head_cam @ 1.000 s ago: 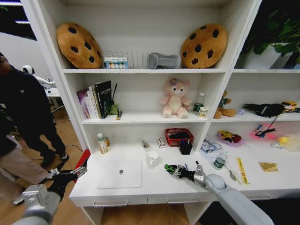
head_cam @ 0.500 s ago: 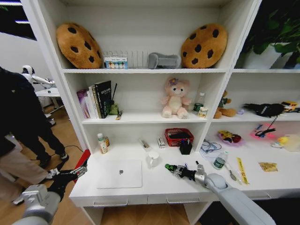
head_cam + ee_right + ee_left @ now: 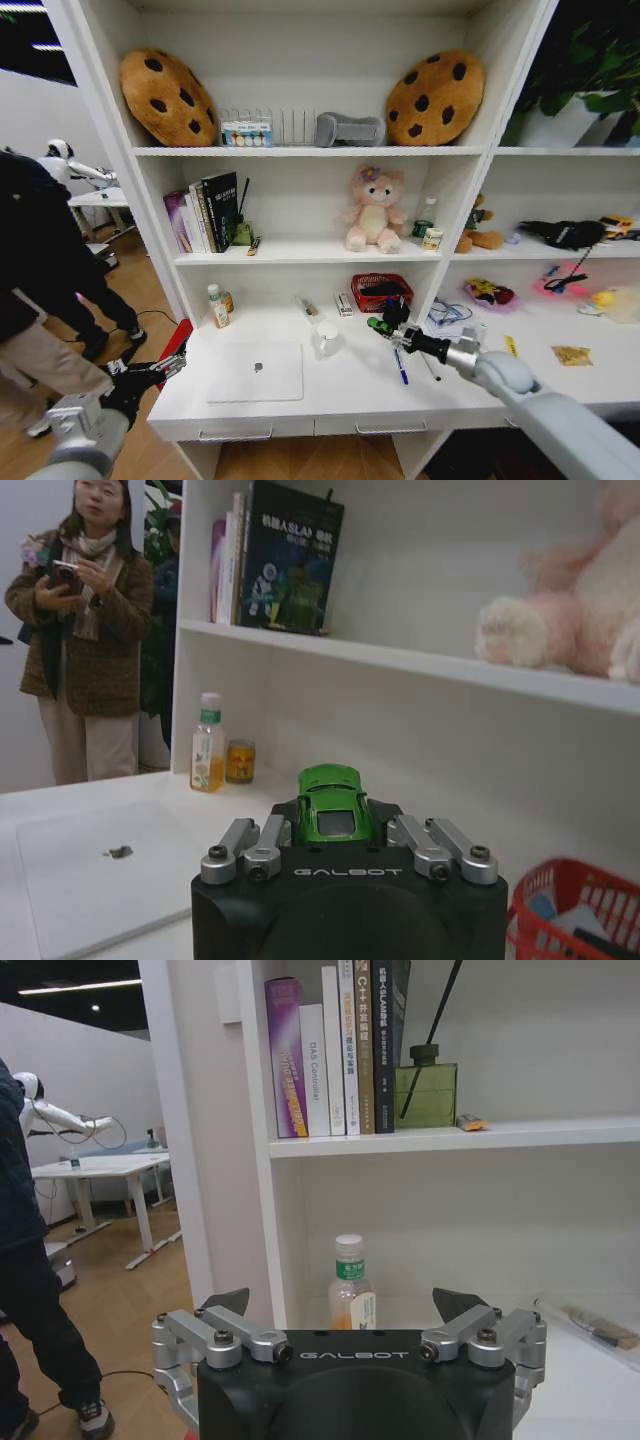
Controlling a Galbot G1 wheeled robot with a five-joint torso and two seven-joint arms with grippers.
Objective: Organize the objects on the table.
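Observation:
A slim silver laptop [image 3: 255, 371] lies shut on the left half of the long white table [image 3: 340, 398]. My right gripper [image 3: 384, 326] hangs above the table's middle, just in front of a black holder, shut on the tiny green toy car [image 3: 380, 324]. In the right wrist view the car [image 3: 333, 802] sits between the fingers of that gripper [image 3: 335, 818], and the laptop [image 3: 90, 880] lies below. A blue pen [image 3: 400, 366] and a thin black pen [image 3: 429, 366] lie on the table under the right arm. My left gripper [image 3: 152, 376] waits open off the table's left end, and the left wrist view shows it [image 3: 343, 1308] with nothing held.
A white mug [image 3: 327, 338] stands left of the car, and a black holder [image 3: 397, 315] and a red basket [image 3: 381, 290] stand behind it. A small bottle [image 3: 214, 305] is at the back left. Shelves above hold books, a plush bear [image 3: 375, 209] and cookie cushions. A person stands at the left.
My right gripper has risen from the table's front middle with the green car and moved back and right toward the black holder. The two pens now show on the table.

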